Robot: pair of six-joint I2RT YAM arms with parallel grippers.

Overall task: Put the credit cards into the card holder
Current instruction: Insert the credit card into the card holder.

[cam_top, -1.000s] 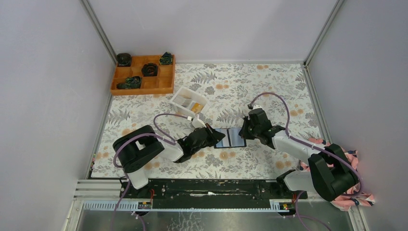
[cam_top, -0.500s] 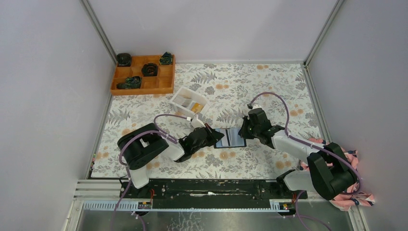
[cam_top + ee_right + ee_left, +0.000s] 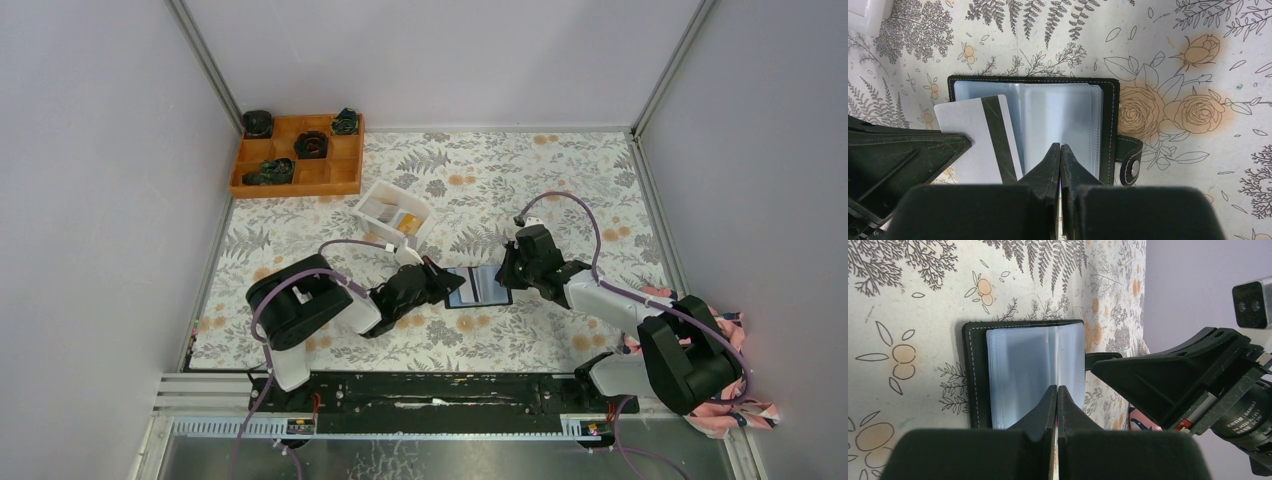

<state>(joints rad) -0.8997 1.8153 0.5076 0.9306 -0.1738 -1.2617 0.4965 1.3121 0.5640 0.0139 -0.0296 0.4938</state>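
Top external shows us the card holder (image 3: 480,287) lying open and flat on the floral table (image 3: 560,190), about midway between the left and right edges and closer to the near edge than the far one. The two arms meet over it, the left gripper (image 3: 448,285) at its left side and the right gripper (image 3: 506,274) at its right side.

From the right wrist we look down on the holder's pale bluish sleeves inside a black stitched border, with the clasp tab (image 3: 1129,161) sticking out on the right of that view. The right gripper's claw is pressed together with nothing between the fingers. Its tips sit in front of the sleeves, and we cannot tell whether they touch them.

A whitish credit card (image 3: 968,131) with a dark stripe comes in from the left of that view. We see its outer end pinched in the left gripper's claw, while its striped end overlaps the left half of the holder. We cannot tell whether that end lies on top of the sleeve or inside it.

From the left wrist we see that claw squeezed to a thin sliver and pointing at the holder.

Farther toward the far left corner, a white tray (image 3: 370,195) holds the spare cards (image 3: 407,222), whitish and orange-yellow. An orange box (image 3: 295,190) with dark items sits in the far left corner itself
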